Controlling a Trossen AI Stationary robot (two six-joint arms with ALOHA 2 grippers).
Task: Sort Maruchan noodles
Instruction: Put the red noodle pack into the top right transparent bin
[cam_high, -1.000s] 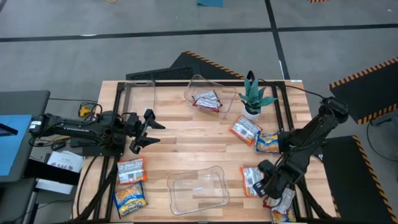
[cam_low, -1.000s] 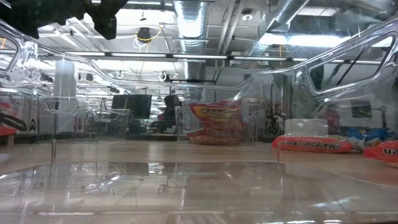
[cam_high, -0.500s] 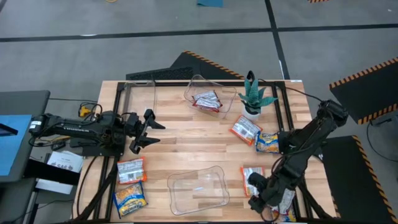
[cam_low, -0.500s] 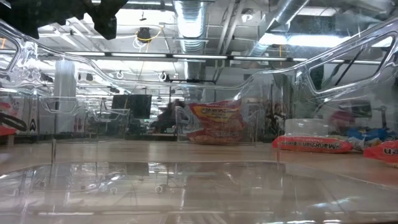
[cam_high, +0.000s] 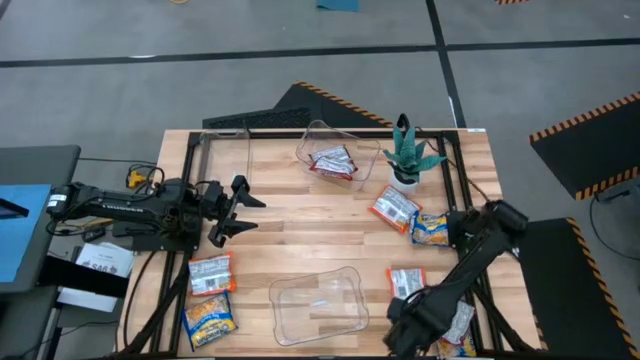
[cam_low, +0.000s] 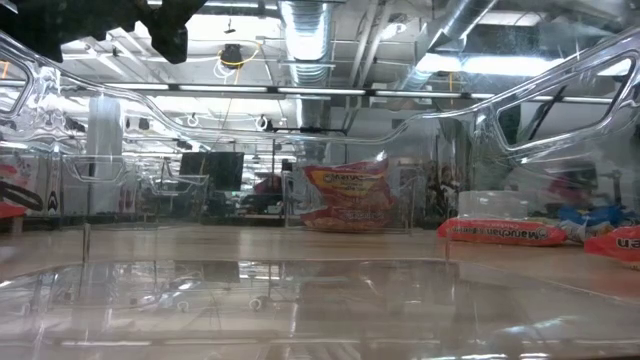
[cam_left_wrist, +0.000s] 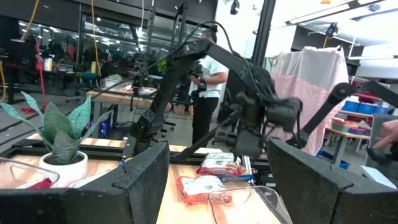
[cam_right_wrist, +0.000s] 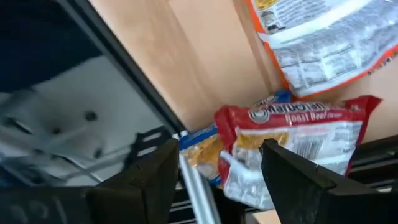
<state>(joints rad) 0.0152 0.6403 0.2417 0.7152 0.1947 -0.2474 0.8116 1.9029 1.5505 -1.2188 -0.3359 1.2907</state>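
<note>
Wooden table (cam_high: 300, 250) carries both arms: right gripper (cam_right_wrist: 214, 180), fingers apart and empty, hangs at the near right corner over a red packet (cam_right_wrist: 298, 146) stacked on a yellow-blue packet (cam_right_wrist: 202, 146), probably lining up a pick. Left gripper (cam_high: 237, 210) waits open at the left edge. Other packets lie loose; two sit stacked in the far bin (cam_high: 335, 135), seemingly the red group, and the near bin (cam_high: 300, 320) looks empty.

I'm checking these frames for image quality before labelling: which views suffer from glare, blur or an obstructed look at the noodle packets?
Low view: the clear bin fills the frame, its walls mirroring ceiling lights and warping the red packets. Left wrist view: the right arm is motion-smeared and bright windows wash out the background. Right wrist view: soft and tilted, though the red packet reads. High view: even and sharp.
</note>
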